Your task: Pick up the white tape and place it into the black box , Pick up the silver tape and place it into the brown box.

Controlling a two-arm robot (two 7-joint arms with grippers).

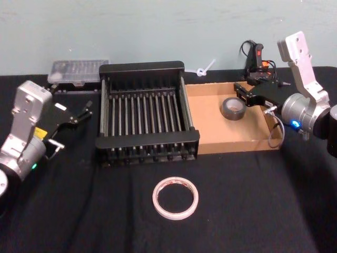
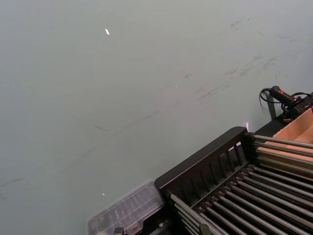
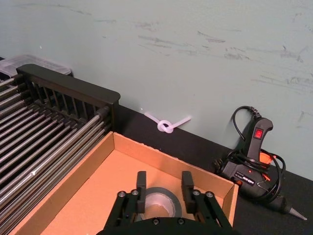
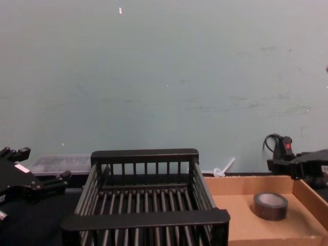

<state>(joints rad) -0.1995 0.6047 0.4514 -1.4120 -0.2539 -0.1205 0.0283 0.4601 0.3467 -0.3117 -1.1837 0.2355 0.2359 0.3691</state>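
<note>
Your right gripper (image 3: 164,192) hovers over silver tape (image 1: 231,108) in brown box (image 1: 210,129), jaws spread; left gripper (image 1: 71,118) parked beside black box (image 1: 145,71), jaws spread.

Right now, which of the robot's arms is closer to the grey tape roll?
Right. Its end effector hovers open just above the grey tape roll in the cardboard tray; the left end effector sits beyond the black crate.

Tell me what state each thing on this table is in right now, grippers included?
white tape: flat on the black cloth, in front of the crate.
silver tape: flat inside the brown box.
brown box: holds the silver tape.
black box: nothing in it.
right gripper: open, over the silver tape.
left gripper: open, beside the black box.
</note>
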